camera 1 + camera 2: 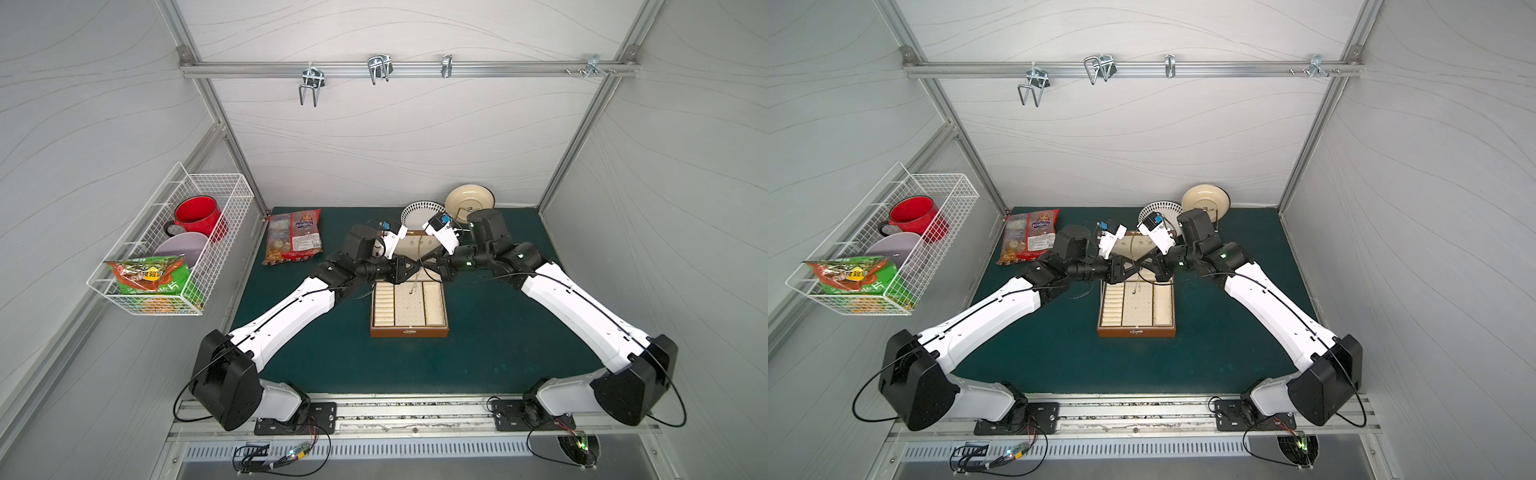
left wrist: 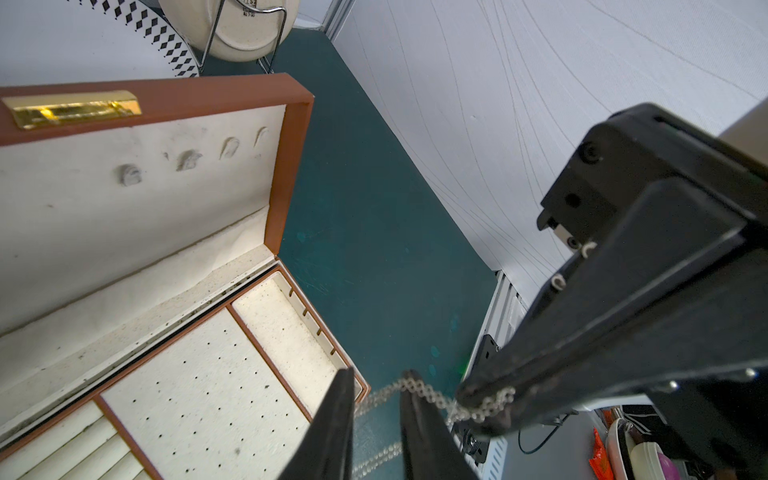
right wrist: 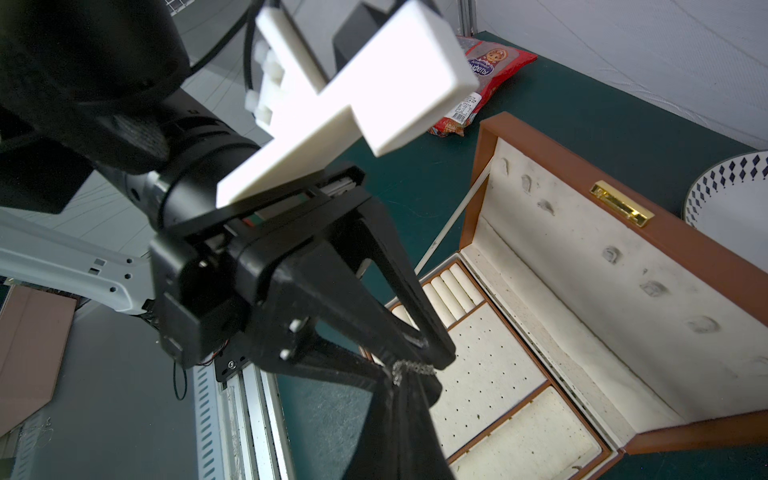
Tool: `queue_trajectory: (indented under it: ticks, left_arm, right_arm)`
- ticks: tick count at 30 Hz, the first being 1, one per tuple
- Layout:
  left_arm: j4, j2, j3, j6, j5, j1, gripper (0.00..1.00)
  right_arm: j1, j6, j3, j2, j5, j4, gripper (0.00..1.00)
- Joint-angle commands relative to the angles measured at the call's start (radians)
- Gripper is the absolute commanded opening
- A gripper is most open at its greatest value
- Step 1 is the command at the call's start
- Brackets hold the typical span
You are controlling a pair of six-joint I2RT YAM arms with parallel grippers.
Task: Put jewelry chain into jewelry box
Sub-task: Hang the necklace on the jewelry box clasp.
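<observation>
The brown jewelry box (image 1: 409,331) (image 1: 1136,331) stands open mid-mat, its cream tray showing and its lid (image 2: 291,174) (image 3: 478,187) upright. Both grippers meet tip to tip above the tray's back edge. My right gripper (image 1: 424,266) (image 3: 409,376) is shut on the silvery jewelry chain (image 2: 494,401) (image 3: 411,368). From there the chain runs over one fingertip (image 2: 409,376) of my left gripper (image 1: 411,266) (image 2: 378,374), whose jaws stand slightly apart. Strands pass between and below those fingers. In both top views a thin end (image 1: 413,286) (image 1: 1135,286) hangs down over the dotted middle compartment.
A red snack packet (image 1: 294,241) lies at the back left of the mat. A patterned plate (image 1: 419,212) and a cream plate on a wire stand (image 1: 469,201) sit behind the box. A white wire basket (image 1: 166,249) with a red mug hangs on the left wall.
</observation>
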Motion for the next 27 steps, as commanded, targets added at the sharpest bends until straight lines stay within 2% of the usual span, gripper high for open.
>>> queue_trajectory:
  ticks: [1,7,16,27]
  left_arm:
    - [0.063,0.011,0.043,0.025,-0.007,-0.007,0.24]
    - [0.075,0.017,0.046,0.023,-0.011,-0.009,0.27]
    - [0.062,0.003,0.044,0.042,-0.061,-0.009,0.26]
    - [0.072,0.010,0.043,0.038,-0.063,-0.009,0.27]
  right_arm:
    - [-0.001,0.007,-0.010,-0.027,-0.019,-0.001,0.00]
    - [-0.002,0.005,-0.010,-0.028,-0.018,-0.001,0.00]
    - [-0.001,0.005,-0.013,-0.027,-0.016,0.001,0.00]
    - [-0.002,0.007,-0.011,-0.025,-0.020,0.004,0.00]
